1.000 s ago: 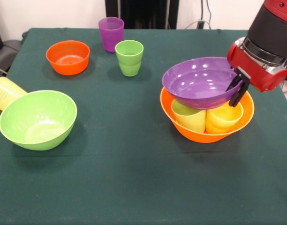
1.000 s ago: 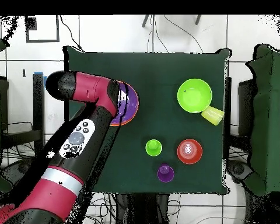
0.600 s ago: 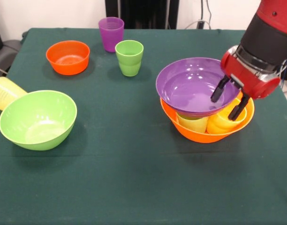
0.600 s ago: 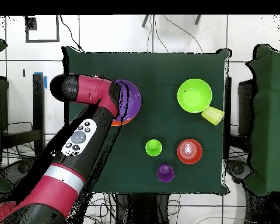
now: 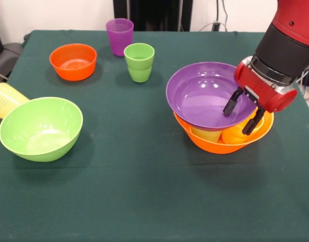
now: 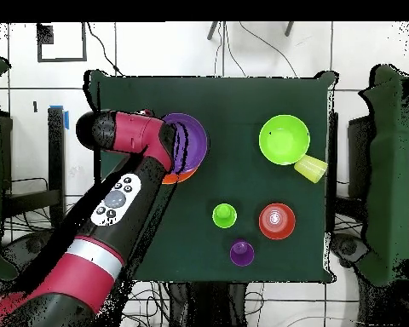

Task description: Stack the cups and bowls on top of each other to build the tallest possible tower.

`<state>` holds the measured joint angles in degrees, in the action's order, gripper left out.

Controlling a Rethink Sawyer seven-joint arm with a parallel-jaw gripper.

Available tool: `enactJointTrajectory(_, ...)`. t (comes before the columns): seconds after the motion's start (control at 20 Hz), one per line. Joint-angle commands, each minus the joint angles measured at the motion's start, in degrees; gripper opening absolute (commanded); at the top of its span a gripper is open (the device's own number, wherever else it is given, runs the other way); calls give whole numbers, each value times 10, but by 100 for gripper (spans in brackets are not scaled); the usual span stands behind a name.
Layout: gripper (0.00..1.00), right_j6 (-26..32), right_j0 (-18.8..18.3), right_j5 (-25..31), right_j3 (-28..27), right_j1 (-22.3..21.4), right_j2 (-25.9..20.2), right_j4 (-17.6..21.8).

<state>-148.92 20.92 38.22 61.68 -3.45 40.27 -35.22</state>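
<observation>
purple bowl [image 5: 207, 96] shifted left atop cups, tool [image 5: 241, 115] straddling its rim

You are looking at a table [image 5: 144, 201] draped in dark green cloth, with the gripper [image 5: 242, 115] low over its right side in the front view. Directly beneath the gripper sits the large yellow-orange bowl [image 5: 215, 145]. Well to the gripper's left rest a lime green cup [image 5: 139, 62], a purple cup [image 5: 119, 36] and a small orange bowl [image 5: 73, 61]. Farthest left lie the deep lime green bowl [image 5: 39, 128] and a pale yellow cup [image 5: 5, 99] on its side.
</observation>
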Motion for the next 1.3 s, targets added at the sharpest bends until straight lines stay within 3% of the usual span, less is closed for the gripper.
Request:
enactJointTrajectory(0.05, 100, -103, 5, 5, 37, 26, -77, 3)
enactJointTrajectory(0.4, 100, -92, 2, 27, 53, 1, -80, 4)
enactJointTrajectory(1.0, 100, -66, 15, 104, 92, -85, -74, 17)
enactJointTrajectory(1.3, 100, -72, 21, 112, 94, -93, -80, 17)
